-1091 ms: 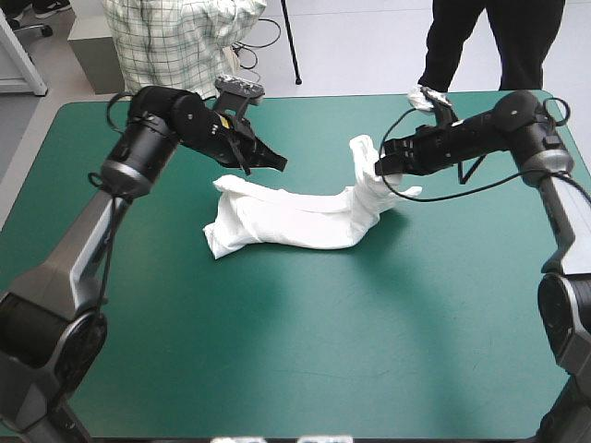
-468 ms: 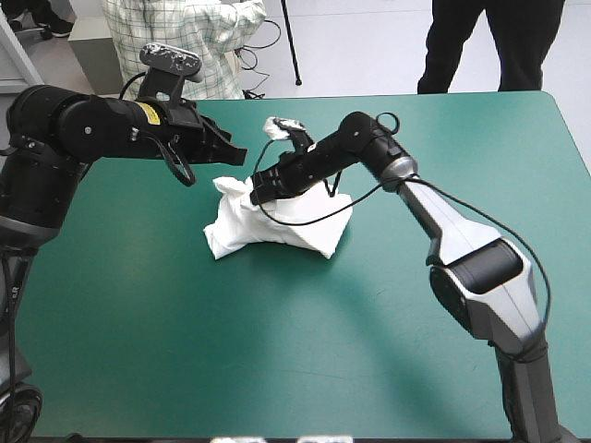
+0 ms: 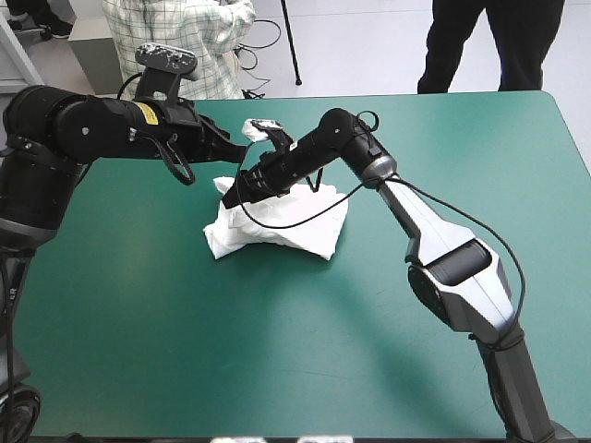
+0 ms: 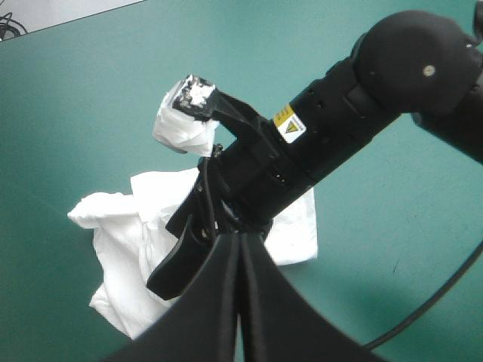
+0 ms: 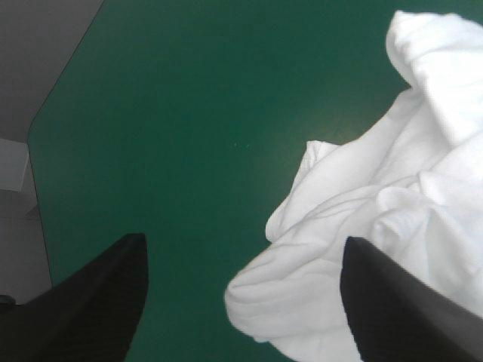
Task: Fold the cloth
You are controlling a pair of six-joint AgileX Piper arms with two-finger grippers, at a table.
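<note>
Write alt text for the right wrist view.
The right gripper, black fingers wide apart, hangs over a crumpled white T-shirt heaped on the teal-green cover, nearer one finger than the other. Nothing is held.

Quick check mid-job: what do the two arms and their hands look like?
The left arm shows bulky black rounded casings; the right arm has silver-grey links with black joints. Each carries a small yellow label. The left hand and right hand are pairs of broad black curved fins.

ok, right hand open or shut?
Open: the right hand has black fingers wide apart, crumpled white T-shirt ahead on teal-green cover.
</note>
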